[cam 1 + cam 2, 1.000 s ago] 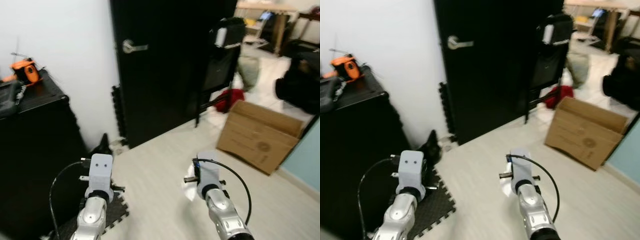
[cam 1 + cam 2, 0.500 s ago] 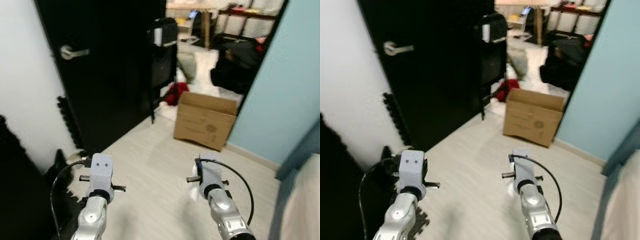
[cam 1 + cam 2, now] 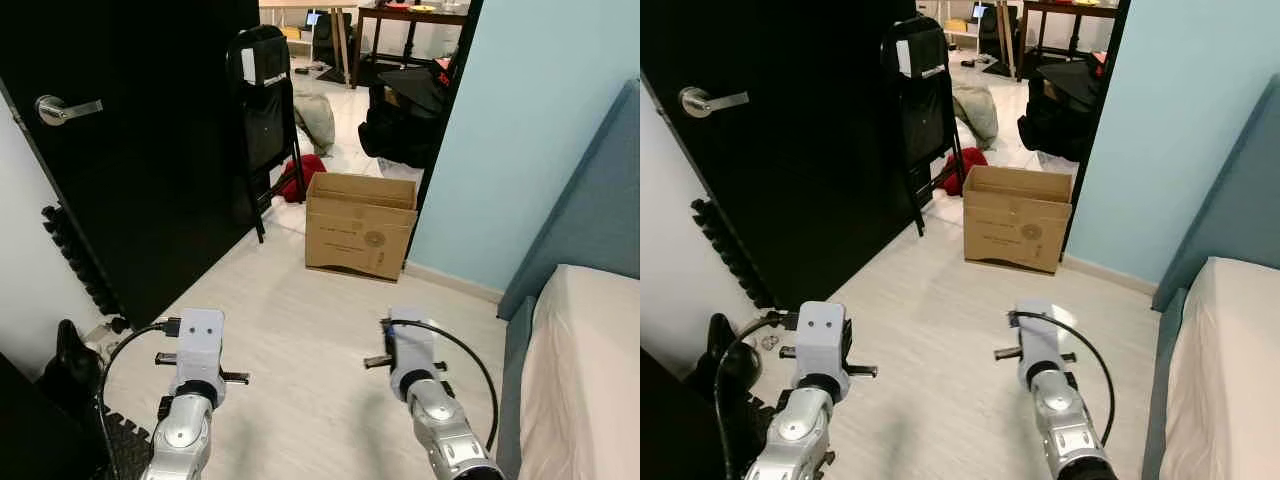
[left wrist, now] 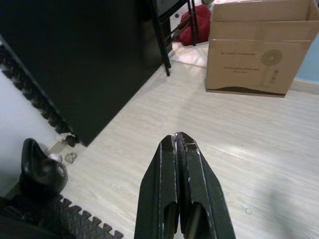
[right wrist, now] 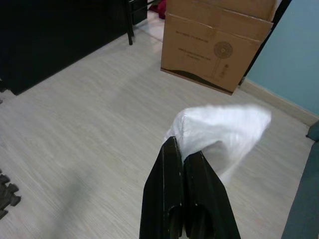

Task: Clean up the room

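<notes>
Right gripper [image 5: 183,154] raised over pale wood-grain plank floor [image 3: 300,340], black fingers [image 5: 172,164] pinching a soft, crumpled white tissue [image 5: 219,132] that billows past the tips. Left gripper [image 4: 179,142] alongside, fingers pressed together, holding nothing. Ahead, an open corrugated cardboard box [image 3: 360,226] at the doorway, beside a matte black door [image 3: 130,150].

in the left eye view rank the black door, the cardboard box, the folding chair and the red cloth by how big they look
1. black door
2. folding chair
3. cardboard box, close to the chair; it sits at about the same depth, so this order is unsure
4. red cloth, partly hidden
</notes>
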`<state>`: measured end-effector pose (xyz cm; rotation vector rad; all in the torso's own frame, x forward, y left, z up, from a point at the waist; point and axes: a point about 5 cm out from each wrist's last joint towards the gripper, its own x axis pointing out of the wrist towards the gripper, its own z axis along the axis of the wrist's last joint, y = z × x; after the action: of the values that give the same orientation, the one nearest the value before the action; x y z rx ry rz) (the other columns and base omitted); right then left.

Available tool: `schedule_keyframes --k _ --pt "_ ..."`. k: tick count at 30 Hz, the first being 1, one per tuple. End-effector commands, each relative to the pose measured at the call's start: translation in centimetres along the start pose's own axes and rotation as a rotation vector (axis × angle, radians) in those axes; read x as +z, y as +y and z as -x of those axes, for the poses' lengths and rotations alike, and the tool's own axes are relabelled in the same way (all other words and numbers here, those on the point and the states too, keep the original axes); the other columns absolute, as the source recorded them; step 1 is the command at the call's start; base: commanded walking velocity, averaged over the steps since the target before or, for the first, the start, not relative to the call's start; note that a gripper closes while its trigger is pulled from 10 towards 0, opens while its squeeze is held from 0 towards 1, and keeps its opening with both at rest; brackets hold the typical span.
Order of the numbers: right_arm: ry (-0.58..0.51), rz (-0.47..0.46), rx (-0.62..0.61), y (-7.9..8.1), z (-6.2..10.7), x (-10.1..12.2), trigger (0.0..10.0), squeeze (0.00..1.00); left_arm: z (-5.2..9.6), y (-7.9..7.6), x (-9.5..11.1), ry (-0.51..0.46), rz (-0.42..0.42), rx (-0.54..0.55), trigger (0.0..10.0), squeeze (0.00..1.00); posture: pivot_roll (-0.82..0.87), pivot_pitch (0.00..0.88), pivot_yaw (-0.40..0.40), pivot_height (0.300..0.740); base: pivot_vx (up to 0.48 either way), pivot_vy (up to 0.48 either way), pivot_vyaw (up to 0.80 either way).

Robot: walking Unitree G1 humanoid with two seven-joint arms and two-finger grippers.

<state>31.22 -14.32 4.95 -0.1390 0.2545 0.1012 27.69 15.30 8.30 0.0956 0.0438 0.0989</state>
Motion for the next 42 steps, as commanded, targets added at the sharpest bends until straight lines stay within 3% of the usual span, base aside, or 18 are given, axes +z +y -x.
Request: schedule_keyframes --k 1,22,42 --pt "0.028 0.006 -0.001 0.03 0.15 -0.59 10.0 0.00 0.20 0.21 -0.36 0.021 0.002 0.017 10.0 0.00 -0.02 0.095 -0.001 0.740 0.000 0.000 0.00" --pt "0.006 0.010 0.022 0.33 -0.11 -0.05 10.0 0.00 0.09 0.31 0.20 -0.012 0.015 0.021 10.0 0.00 -0.02 0.094 -0.008 0.740 0.000 0.000 0.00" --pt "-0.006 -0.003 0.010 0.24 -0.19 0.22 10.0 0.00 -0.03 0.41 0.47 -0.026 0.020 0.014 10.0 0.00 -0.02 0.095 -0.003 0.740 0.298 0.000 0.00"
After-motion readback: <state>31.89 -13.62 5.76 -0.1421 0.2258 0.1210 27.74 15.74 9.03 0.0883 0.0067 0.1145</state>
